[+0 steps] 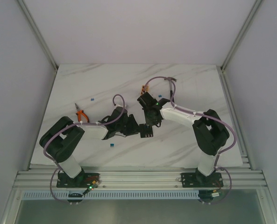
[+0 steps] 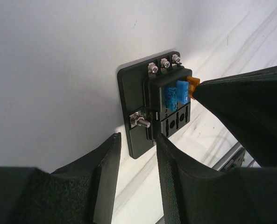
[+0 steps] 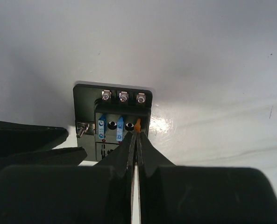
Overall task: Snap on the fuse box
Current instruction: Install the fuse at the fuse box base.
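White table [image 1: 82,84]: the fuse box [image 1: 146,132] lies in the middle.
The right gripper [image 3: 137,135] pinches an orange fuse [image 3: 138,124] right at its slot; the left gripper [image 2: 138,137] is apart, just beside it.

Note the right end effector [image 3: 137,136] is hemmed in. Its tips pinch the orange fuse [image 3: 138,124] over the fuse box [image 3: 112,100], with two blue fuses [image 3: 120,129] just left of them and terminal screws [image 3: 123,97] just beyond. The left end effector [image 2: 136,144] crowds that left side, fingers straddling the box's near edge by the side stud [image 2: 140,120]. Beyond and right of the tips, you have open table [image 3: 213,70]. Pliers [image 1: 81,114] sit well left of the left end effector.
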Controlling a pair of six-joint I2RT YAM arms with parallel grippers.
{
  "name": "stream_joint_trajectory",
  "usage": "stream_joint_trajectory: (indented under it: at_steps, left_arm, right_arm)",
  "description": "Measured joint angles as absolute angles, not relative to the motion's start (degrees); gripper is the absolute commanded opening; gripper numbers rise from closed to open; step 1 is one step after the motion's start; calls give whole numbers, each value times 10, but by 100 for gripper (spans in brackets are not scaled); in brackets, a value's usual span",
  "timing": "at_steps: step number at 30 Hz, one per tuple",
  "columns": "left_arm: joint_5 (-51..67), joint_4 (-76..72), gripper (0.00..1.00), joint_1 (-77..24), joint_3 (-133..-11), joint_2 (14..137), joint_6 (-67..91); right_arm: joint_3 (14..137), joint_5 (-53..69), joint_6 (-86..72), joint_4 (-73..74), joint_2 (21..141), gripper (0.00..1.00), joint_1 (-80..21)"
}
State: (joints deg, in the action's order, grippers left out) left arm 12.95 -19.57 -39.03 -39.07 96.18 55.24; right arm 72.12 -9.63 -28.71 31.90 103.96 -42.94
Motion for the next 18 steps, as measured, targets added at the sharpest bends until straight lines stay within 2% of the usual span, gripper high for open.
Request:
stream_joint_trajectory:
  at_steps: [18]
  left_arm:
    - [132, -204, 42, -391, -391, 969, 554]
  right_arm:
    - [726, -39, -283, 321, 1055, 0, -398]
